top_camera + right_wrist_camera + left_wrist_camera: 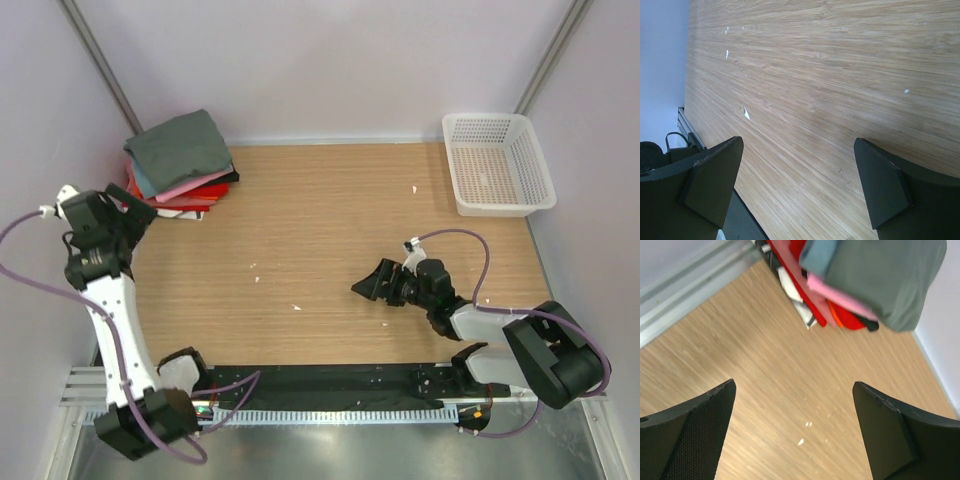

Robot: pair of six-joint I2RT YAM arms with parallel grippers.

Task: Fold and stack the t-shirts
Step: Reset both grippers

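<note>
The t-shirts lie folded in one stack at the table's far left corner. A dark grey-green t-shirt is on top, over a teal-blue one, a pink one, a red one and a black one. My left gripper hovers open just in front of the stack, holding nothing. My right gripper stands open over bare wood at the table's near right, far from the stack, with only table between its fingers.
A white lattice basket sits at the far right corner with nothing in it. Small white flecks dot the wooden table. Walls close in on the back and both sides. A black rail runs along the near edge.
</note>
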